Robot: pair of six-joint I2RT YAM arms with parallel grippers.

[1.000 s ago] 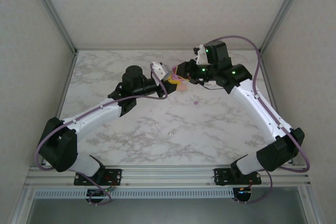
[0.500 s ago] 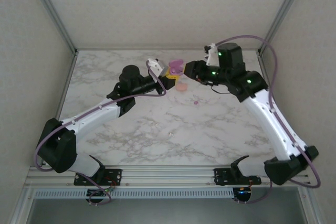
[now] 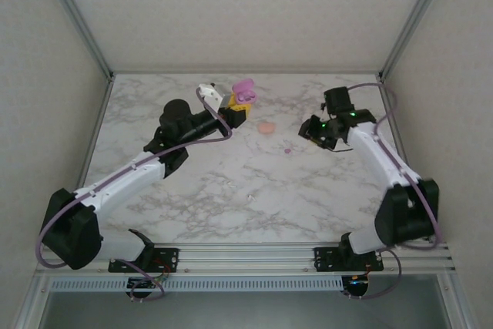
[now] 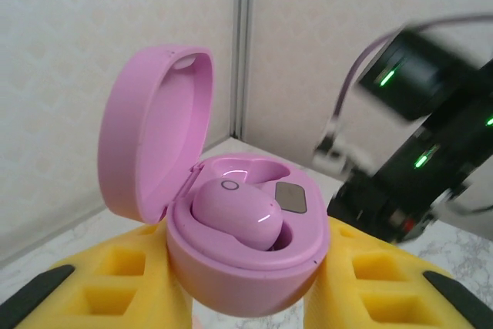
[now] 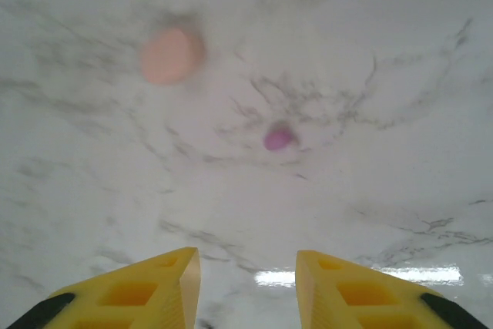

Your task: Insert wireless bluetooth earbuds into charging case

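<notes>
right gripper (image 5: 246, 267), jaws parted and empty, hangs over the table (image 5: 400, 52); the loose purple earbud (image 5: 278, 139) lies straight ahead, slightly right of centre, nearer this arm. left gripper (image 4: 246, 302) clamps the open pink case (image 4: 154, 129), with a seated earbud (image 4: 235, 212) inside.

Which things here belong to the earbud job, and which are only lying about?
Job: open pink case; pink bud seated in it; loose purple bud.
Lying about: peach rounded object; whitish speck, too small to identify.
</notes>
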